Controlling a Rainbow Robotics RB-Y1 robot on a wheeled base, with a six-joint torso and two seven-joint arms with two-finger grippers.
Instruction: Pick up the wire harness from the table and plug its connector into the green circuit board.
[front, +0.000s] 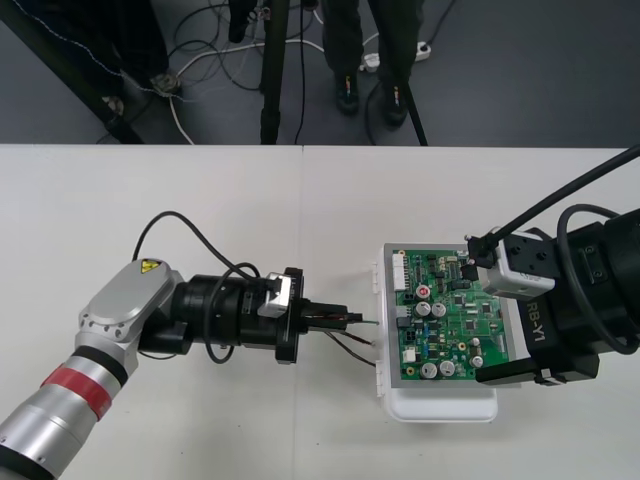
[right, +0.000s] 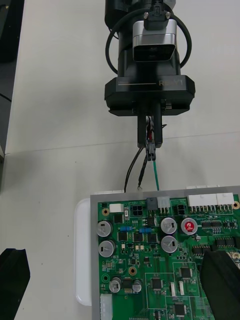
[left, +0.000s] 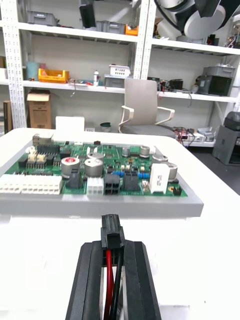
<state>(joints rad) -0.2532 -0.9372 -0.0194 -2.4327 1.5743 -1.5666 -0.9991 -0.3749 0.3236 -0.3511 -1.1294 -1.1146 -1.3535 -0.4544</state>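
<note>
The left arm reaches in from the tabletop's left edge. The left gripper is clamped on the wire harness's black plug, and loose wires trail below. The plug lies lengthwise along the gripper, pointing right at the left edge of the green circuit board. It is near that edge and not touching it. A black socket sits straight ahead, probably its target. Over the board's right side, the right gripper hangs with its fingers wide apart.

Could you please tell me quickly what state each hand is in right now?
Left hand: closed on the harness plug.
Right hand: open, over the green circuit board.
</note>
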